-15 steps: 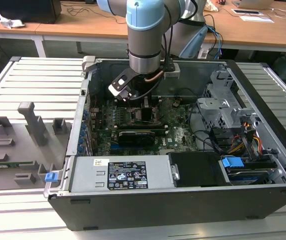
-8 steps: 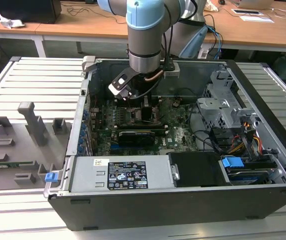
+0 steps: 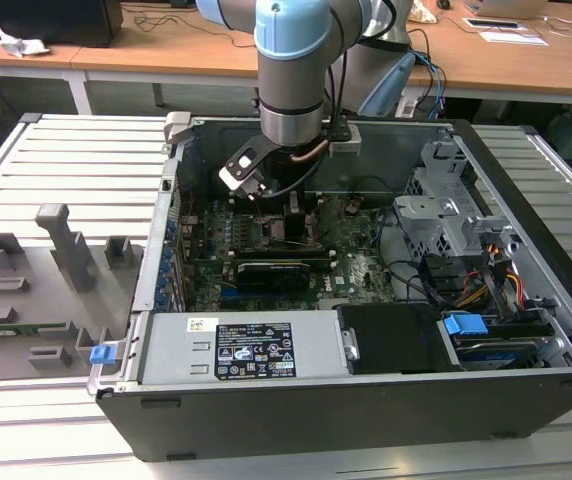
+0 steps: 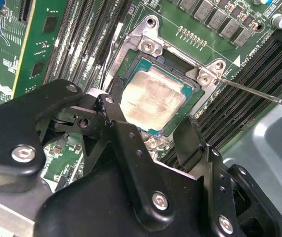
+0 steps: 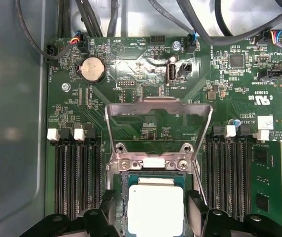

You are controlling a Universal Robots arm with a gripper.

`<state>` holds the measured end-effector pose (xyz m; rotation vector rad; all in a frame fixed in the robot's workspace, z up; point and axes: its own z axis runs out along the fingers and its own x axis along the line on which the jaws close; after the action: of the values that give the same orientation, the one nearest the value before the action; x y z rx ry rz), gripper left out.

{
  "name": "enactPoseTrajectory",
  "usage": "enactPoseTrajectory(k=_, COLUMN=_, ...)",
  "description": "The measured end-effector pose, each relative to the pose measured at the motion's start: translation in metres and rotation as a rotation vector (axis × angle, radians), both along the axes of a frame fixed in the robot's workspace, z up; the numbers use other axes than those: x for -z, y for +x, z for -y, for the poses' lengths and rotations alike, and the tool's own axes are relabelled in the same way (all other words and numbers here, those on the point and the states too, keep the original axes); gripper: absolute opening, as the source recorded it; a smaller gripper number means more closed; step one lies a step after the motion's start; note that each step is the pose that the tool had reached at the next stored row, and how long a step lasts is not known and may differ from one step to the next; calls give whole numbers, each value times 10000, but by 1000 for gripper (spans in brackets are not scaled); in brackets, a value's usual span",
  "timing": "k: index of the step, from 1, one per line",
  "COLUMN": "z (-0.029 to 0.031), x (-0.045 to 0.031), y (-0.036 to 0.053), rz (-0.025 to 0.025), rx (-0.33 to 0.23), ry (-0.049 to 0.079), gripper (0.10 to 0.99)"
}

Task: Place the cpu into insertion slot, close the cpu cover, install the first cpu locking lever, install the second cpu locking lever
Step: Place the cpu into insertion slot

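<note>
cpu (image 5: 155,210) seated, cover (image 5: 158,106) up

The cpu lies flat in the slot (image 4: 148,47), at the upper middle of the exterior view inside the open case (image 3: 366,420). The gripper (image 5: 152,200) hangs right over it, fingers (image 5: 196,212) spread, one on each side of the cpu (close to its edges, contact unclear). In the first wrist view the cover stands raised off the slot, hinged open.

The computer case (image 3: 366,420) is overlooked in the exterior view; the cpu (image 4: 153,101) (image 5: 155,210) is shared, close-up, in both wrist views.
</note>
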<state>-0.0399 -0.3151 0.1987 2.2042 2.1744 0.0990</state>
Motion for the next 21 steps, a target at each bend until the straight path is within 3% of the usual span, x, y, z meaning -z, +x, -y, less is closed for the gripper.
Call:
enactPoseTrajectory(k=10, z=-25, x=3, y=7, rz=-1, rx=-25, ry=0, gripper=671)
enactPoseTrajectory(k=15, z=-13, x=-56, y=8, rz=1, rx=-27, ry=2, gripper=671)
enactPoseTrajectory(k=16, z=-4, x=-66, y=8, rz=-1, rx=-26, ry=-1, gripper=655)
enactPoseTrajectory(k=18, z=-1, x=-90, y=7, rz=0, rx=-23, ry=0, gripper=525)
enactPoseTrajectory(k=19, z=0, x=-100, y=7, rz=0, rx=-24, ry=0, gripper=525)
enactPoseTrajectory(k=20, z=3, x=-113, y=8, rz=1, rx=-26, ry=1, gripper=467)
enactPoseTrajectory(k=21, z=12, x=-115, y=8, rz=-1, rx=-26, ry=1, gripper=345)
